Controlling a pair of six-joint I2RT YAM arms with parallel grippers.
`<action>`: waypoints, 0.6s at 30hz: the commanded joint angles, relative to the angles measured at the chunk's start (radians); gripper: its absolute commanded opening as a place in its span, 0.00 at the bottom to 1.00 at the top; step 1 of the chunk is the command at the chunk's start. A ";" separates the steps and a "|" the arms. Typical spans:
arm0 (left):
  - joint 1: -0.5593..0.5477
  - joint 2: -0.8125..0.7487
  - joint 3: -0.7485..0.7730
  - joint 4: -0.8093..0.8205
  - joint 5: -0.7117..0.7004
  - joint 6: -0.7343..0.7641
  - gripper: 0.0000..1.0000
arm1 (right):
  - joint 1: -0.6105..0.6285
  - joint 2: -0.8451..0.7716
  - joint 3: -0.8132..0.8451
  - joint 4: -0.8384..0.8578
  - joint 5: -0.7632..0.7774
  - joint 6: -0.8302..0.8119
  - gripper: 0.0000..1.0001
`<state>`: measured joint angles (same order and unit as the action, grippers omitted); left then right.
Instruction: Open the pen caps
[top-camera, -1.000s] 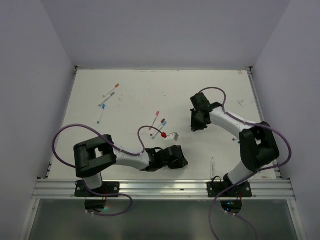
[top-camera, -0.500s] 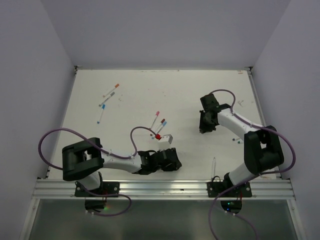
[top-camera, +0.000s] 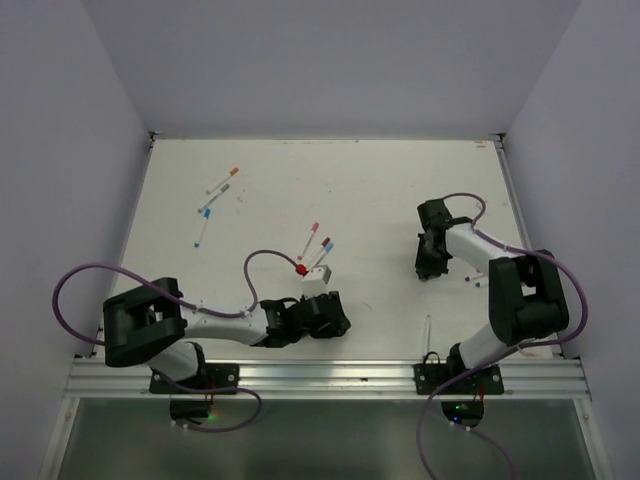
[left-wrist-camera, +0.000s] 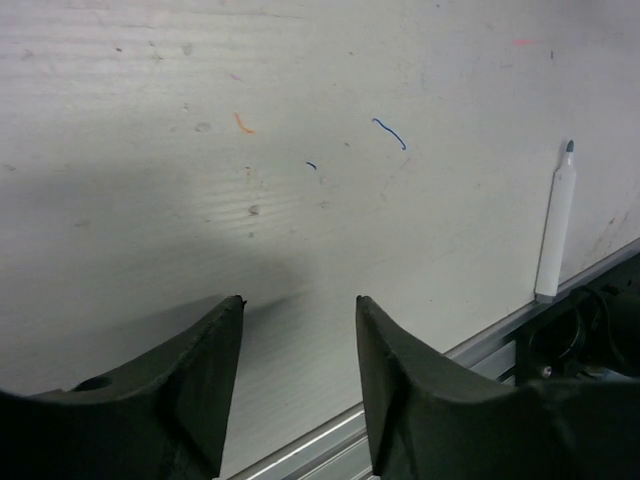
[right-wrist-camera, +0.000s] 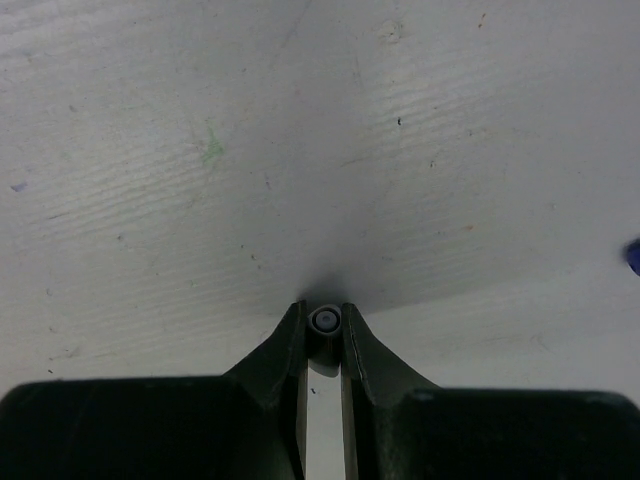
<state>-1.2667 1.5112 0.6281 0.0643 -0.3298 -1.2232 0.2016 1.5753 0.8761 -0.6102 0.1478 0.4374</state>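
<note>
Left hand (left-wrist-camera: 298, 312) parted and empty, right hand (right-wrist-camera: 322, 312) pinching a small grey cap (right-wrist-camera: 325, 321), uncapped pen (left-wrist-camera: 555, 220) on table (left-wrist-camera: 150, 150)

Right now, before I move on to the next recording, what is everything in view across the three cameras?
white-barrelled marker pens with coloured ends: about three, far left of the table; three more, mid-table.
uncapped white pen with a dark tip: one, by the near rail.
small round grey cap: one, seen end-on, pinched in the right gripper; likely a pen cap.
small blue piece: one, on the table, cut by the frame edge.
white table: one, scribble-marked.
metal rail: one, silver, near edge.
left arm, right arm: black and white.
left gripper: open, empty.
</note>
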 joint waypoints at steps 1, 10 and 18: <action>0.029 -0.080 -0.019 -0.063 -0.083 0.054 0.54 | -0.005 0.012 -0.003 0.036 0.016 -0.014 0.13; 0.121 -0.216 0.028 -0.257 -0.160 0.180 0.73 | -0.007 -0.007 -0.009 0.043 0.019 -0.008 0.36; 0.243 -0.261 0.139 -0.340 -0.186 0.319 0.77 | -0.005 -0.055 0.004 0.029 -0.007 -0.009 0.47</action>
<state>-1.0470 1.2747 0.6941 -0.2276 -0.4568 -1.0008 0.1970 1.5753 0.8745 -0.5892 0.1394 0.4309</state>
